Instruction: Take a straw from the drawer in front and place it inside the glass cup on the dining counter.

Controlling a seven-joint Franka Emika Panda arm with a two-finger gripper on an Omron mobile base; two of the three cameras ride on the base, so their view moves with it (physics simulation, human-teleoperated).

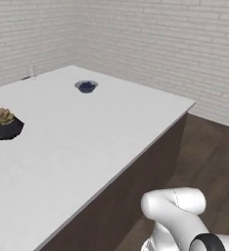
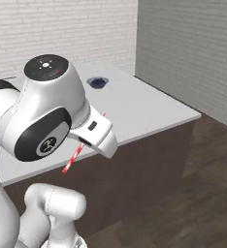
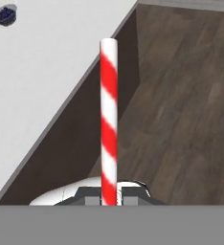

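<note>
behind the hand, straw (image 2: 72, 161) partly hidden

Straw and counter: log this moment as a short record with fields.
straw: red and white striped, held in the pincer, sticking straight out from it
pincer: shut on the straw
counter: white top on dark brown sides
on counter: small bowl with blue contents, potted plant
floor: dark wood
task stage: straw not yet in a cup
</note>
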